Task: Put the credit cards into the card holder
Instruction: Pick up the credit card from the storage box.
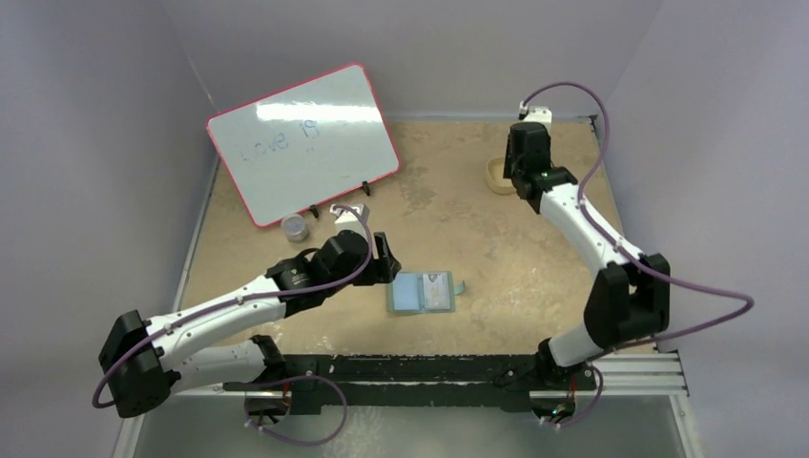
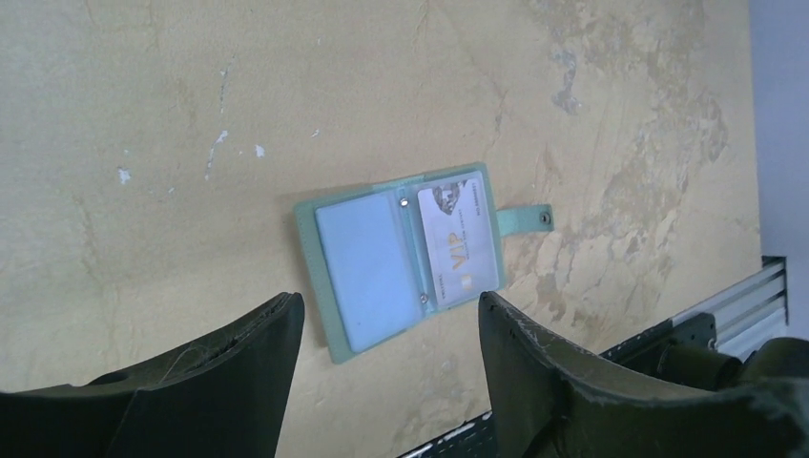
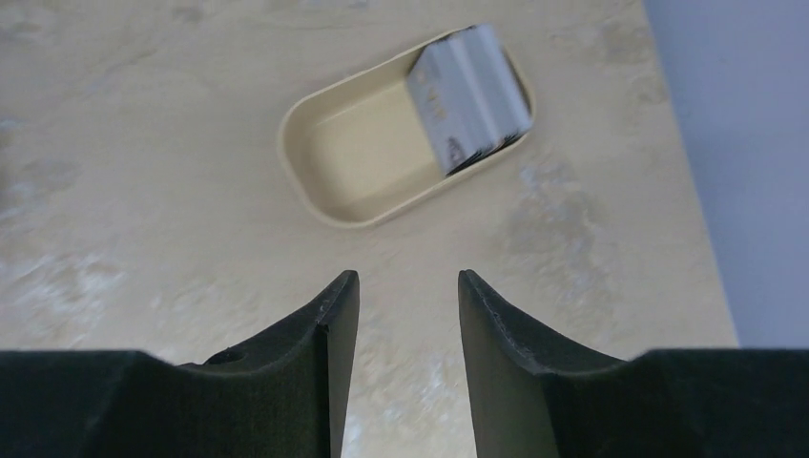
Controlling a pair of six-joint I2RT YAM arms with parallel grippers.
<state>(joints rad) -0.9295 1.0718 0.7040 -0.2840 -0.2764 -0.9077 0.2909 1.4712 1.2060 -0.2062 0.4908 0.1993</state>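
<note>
We are looking at one card holder (image 2: 355, 277) lying open and flat on the worktop (image 2: 143, 114), with one VIP card (image 2: 460, 243) sitting in its right pocket. The left claw (image 2: 389, 310) is hanging above it, fingers spread wide, grasping nothing. The right claw (image 3: 401, 286) is hovering near the one tan tray (image 3: 329, 176), jaws parted and empty. The other credit cards (image 3: 469, 95) are leaning in the tray's far end, and blur is keeping us from counting them. We are judging them light, stiff, thin and slippery, so we are favouring a pinch across the raised edge, where they seem to be overhanging the rim.
</note>
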